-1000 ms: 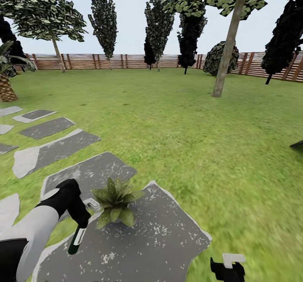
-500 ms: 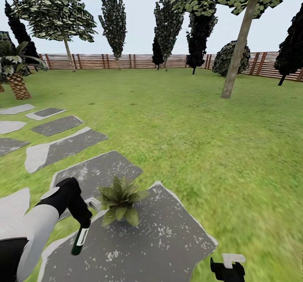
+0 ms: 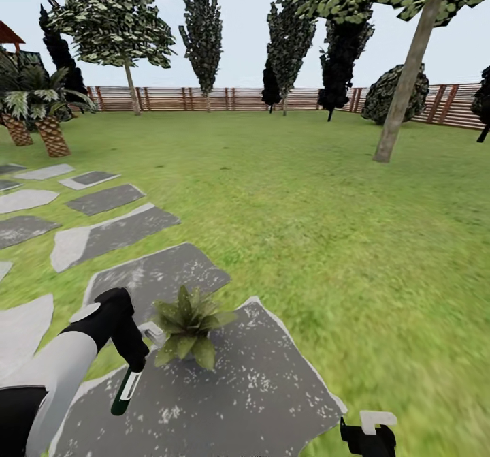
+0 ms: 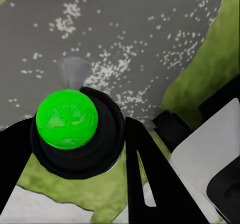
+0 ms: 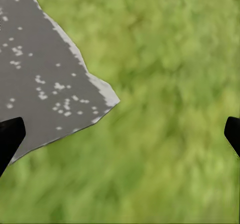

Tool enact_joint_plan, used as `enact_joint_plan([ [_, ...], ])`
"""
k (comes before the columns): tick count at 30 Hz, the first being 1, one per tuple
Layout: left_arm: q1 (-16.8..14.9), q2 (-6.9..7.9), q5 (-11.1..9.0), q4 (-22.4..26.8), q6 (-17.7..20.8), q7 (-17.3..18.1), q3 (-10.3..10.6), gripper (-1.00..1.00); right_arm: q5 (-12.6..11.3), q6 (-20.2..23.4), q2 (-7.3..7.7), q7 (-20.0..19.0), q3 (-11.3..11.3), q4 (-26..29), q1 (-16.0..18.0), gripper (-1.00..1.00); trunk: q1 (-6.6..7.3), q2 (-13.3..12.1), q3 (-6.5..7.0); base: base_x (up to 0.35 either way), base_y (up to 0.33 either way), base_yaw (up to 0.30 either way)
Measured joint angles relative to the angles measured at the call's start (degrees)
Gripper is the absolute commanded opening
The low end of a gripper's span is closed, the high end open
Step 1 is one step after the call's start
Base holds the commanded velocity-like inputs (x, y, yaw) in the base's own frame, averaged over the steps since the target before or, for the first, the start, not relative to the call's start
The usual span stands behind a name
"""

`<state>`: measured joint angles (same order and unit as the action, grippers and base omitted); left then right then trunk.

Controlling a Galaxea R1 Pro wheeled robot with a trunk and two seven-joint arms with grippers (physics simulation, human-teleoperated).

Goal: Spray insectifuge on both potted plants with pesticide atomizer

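One potted plant point(image 3: 186, 324), a rosette of pointed green leaves, stands on a large grey stepping stone point(image 3: 238, 396) in the garden lawn. My left gripper point(image 3: 131, 365) is just left of it, shut on the pesticide atomizer point(image 3: 124, 390), a slim dark green bottle with a white label that hangs tilted down over the stone. In the left wrist view the atomizer's bright green round end point(image 4: 66, 119) sits between the black fingers point(image 4: 142, 169). At the lower right, my right gripper point(image 3: 368, 436) hovers open over the grass; its fingertips point(image 5: 9, 136) stand far apart with nothing between them.
More grey and white stepping stones point(image 3: 112, 232) run off to the left. Palm-like shrubs point(image 3: 41, 113) stand at the far left. Open lawn point(image 3: 327, 239) stretches ahead to trees point(image 3: 408, 75) and a brown slatted fence point(image 3: 204, 98).
The whole view has swung left, so trees and fence slid right and the palm shrubs came in. My left gripper still holds the atomizer beside the plant; the right gripper is unchanged.
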<state>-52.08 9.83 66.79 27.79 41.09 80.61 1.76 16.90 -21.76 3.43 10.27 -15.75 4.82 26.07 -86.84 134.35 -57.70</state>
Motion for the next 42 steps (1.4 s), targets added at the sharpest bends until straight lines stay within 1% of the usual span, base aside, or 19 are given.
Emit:
enact_joint_plan([
  [7, 0.1, -0.08, 0.0, 0.0, 0.0, -0.1, -0.1, -1.0, 0.0, 0.0, 0.0, 0.0, 0.0, 0.0, 0.0, 1.0, -0.01, 0.0, 0.0, -0.126, -0.25, 0.276],
  [12, 0.1, -0.09, 0.0, 0.0, 0.1, -0.1, 0.0, -1.0, 0.0, 0.0, 0.0, 0.0, 0.0, 0.0, 0.0, 1.0, 0.02, 0.0, 0.0, 0.054, -0.265, 0.258],
  [26, 0.2, -0.09, 0.0, 0.0, 0.1, -0.4, -0.1, -1.0, 0.0, 0.0, 0.0, 0.0, 0.0, 0.0, 0.0, 1.0, 0.02, 0.0, 0.0, 0.104, -0.269, 0.04],
  [38, 0.3, -0.01, 0.1, -0.2, 0.2, -0.5, 0.2, -1.0, 0.0, 0.0, 0.0, 0.0, 0.0, 0.0, 0.0, 1.0, 0.01, 0.0, 0.0, 0.071, -0.264, 0.268],
  [42, 0.2, -0.01, 0.1, -0.3, 0.2, -0.6, 0.2, -1.0, 0.0, 0.0, 0.0, 0.0, 0.0, 0.0, 0.0, 1.0, 0.01, 0.0, 0.0, 0.003, -0.054, 0.272],
])
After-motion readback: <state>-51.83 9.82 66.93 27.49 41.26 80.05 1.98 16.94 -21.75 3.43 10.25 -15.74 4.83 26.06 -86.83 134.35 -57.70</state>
